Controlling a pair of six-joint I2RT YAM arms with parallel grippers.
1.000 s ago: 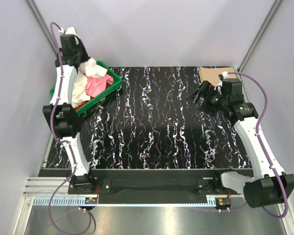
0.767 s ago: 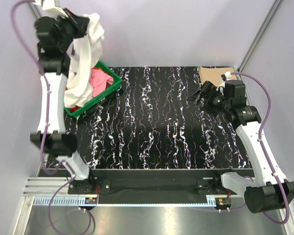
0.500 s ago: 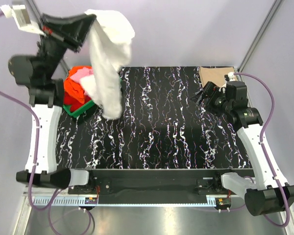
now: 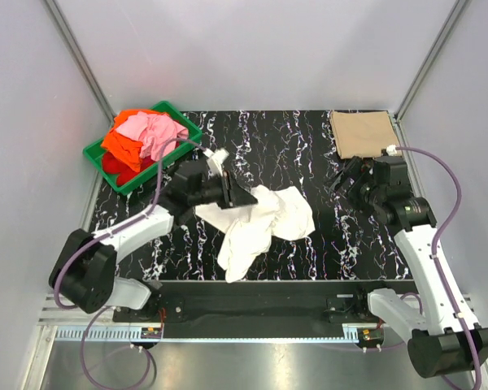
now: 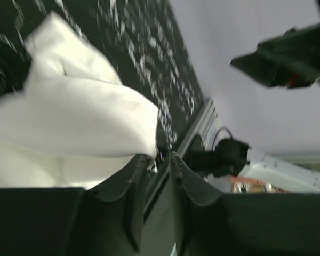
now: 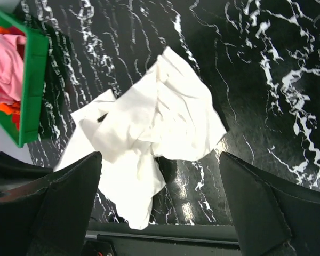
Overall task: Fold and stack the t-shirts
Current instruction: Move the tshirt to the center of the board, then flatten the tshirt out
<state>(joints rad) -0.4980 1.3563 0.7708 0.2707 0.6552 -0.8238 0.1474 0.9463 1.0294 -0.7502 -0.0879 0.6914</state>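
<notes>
Black marbled table (image 4: 325,252): white shirt (image 4: 264,219) crumpled mid-table, long axis near-left to far-right. L gripper (image 4: 242,197) nearer, jaws opening above it; R gripper (image 4: 346,180) well apart, jaws wide open.

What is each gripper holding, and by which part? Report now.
The left gripper is letting go of the white t-shirt's bunched edge; whether that is hem, sleeve or collar cannot be told. The right gripper is open, holding nothing.

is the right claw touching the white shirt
Apart. The top view shows bare black table between the right claw and the white t-shirt.
</notes>
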